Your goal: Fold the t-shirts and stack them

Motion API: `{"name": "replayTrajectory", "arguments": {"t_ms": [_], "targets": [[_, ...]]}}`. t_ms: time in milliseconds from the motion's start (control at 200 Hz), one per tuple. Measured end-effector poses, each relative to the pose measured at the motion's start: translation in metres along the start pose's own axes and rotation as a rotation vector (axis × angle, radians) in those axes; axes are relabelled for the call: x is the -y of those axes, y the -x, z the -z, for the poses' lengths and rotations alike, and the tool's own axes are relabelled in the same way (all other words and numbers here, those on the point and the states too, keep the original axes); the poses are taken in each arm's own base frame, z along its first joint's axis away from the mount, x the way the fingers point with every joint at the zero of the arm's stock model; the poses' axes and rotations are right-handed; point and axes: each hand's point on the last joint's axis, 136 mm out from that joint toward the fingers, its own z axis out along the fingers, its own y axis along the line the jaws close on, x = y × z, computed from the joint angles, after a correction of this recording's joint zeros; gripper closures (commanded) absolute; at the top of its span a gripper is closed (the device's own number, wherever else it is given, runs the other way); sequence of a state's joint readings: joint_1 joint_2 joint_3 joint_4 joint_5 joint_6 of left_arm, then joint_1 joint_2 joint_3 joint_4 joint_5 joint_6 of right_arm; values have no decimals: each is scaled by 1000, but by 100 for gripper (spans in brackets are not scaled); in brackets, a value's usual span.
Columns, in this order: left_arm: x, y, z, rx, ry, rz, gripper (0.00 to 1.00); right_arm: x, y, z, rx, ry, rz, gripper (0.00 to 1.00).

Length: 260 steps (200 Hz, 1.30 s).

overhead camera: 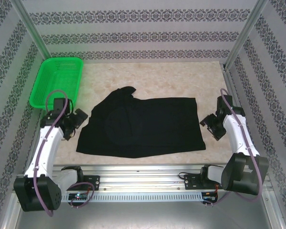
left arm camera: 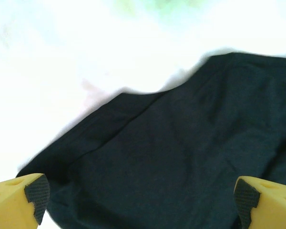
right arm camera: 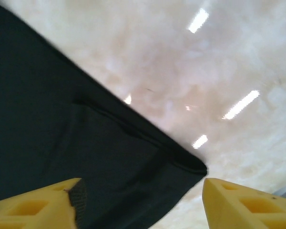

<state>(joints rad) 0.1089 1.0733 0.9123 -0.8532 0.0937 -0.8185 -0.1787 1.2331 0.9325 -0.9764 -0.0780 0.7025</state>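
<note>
Here the black t-shirt (overhead camera: 143, 126) lies flat mid-frame on the bench (overhead camera: 157, 76), its long axis running left to right. The left arm (overhead camera: 48, 143) holds its jaws wide open and empty at the shirt's left edge. The right arm (overhead camera: 237, 134) does likewise at the right edge, about equally near.

No legible txt, nos., labels or signs. Black soft-fabric t-shirt (overhead camera: 148, 126), centre of frame on pale tabletop (overhead camera: 148, 78): plain dark surface. Green plastic mesh basket (overhead camera: 57, 83), upper left of frame: plain. Patterned wall bands (overhead camera: 143, 16): ornament, not letters.
</note>
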Motion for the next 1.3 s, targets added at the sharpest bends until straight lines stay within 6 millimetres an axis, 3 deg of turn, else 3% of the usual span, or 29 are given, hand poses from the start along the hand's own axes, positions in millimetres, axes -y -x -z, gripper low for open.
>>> {"name": "replayTrajectory", "arguments": {"t_ms": [90, 240, 340, 420, 565, 894, 1299], "targets": [[24, 10, 0, -15, -24, -75, 0, -20, 5, 11, 18, 49, 89, 16], [63, 8, -24, -113, -47, -223, 4, -61, 24, 23, 45, 141, 207, 17], [75, 5, -42, -182, -40, -291, 15, -82, 32, 21, 28, 172, 280, 18], [77, 4, -51, -223, -18, -336, 19, -91, 36, 14, 10, 161, 339, 19], [62, -7, -51, -287, 30, -396, 26, -86, 32, 2, -26, 126, 397, 19], [27, -35, -72, -419, 123, -455, 29, -61, 16, -22, -95, 48, 425, 19], [18, -33, -117, -417, 180, -469, 46, -46, 11, -43, -135, 4, 411, 19]]}}
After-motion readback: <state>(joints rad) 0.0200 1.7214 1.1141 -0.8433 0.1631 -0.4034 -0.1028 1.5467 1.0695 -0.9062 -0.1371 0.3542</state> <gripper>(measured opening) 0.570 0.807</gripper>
